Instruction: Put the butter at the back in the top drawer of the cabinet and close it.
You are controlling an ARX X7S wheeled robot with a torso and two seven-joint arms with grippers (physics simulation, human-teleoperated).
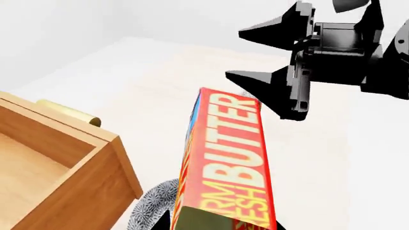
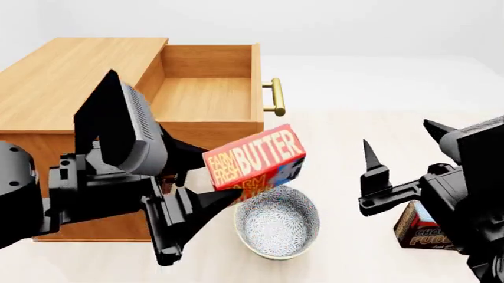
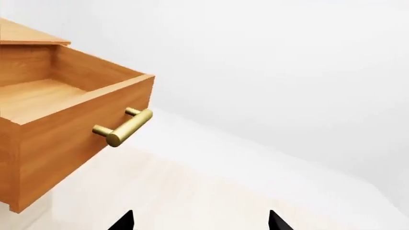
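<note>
The butter is off the tabletop, held in the air by the left tool, whose fingers are closed against the box's near end. The box is tilted, its far end raised, with the white "BUTTER" lettering facing the head camera. It hangs just in front of the top drawer and above the near rim of a patterned bowl standing on the tabletop below. In the left wrist view the butter runs away from the camera, with a sliver of the bowl showing beside it and a corner of the drawer to one side.

The top drawer is pulled well out of the cabinet; its wooden floor lies bare, and its brass bar handle faces the robot's right. In the right wrist view the drawer and its handle fill one side.

The right tool holds nothing; its two pointed fingers stand wide apart, well to the right of the butter and clear of the bowl. It also shows in the left wrist view, spread open beyond the box's far end. A brown-and-blue pudding box rests on the tabletop, partly hidden behind the right arm.
</note>
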